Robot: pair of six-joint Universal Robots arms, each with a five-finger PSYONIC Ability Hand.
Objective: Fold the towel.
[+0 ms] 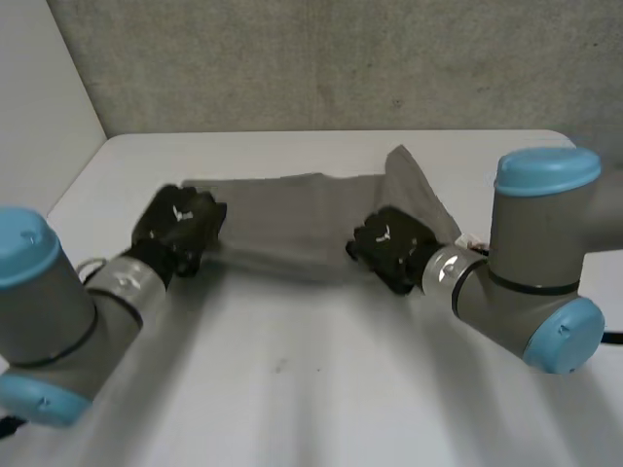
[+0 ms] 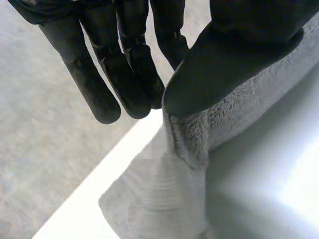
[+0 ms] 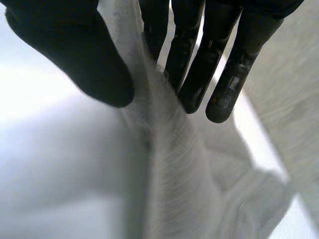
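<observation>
Pinching the grey towel [image 1: 292,219] between thumb and straight fingers: left hand [image 1: 180,226] at its left end, right hand [image 1: 389,243] on the near edge towards the right end. Towel spans between them over the white table [image 1: 321,370], right end peaking upward. In head view the hands hide both pinch points. Can't tell whether the towel's middle touches the table.

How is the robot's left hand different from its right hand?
Left hand grips the towel at its left end; right hand grips near its right end. By the left hand the towel lies low; behind the right hand it peaks up. Both pinch cloth against the thumb.
</observation>
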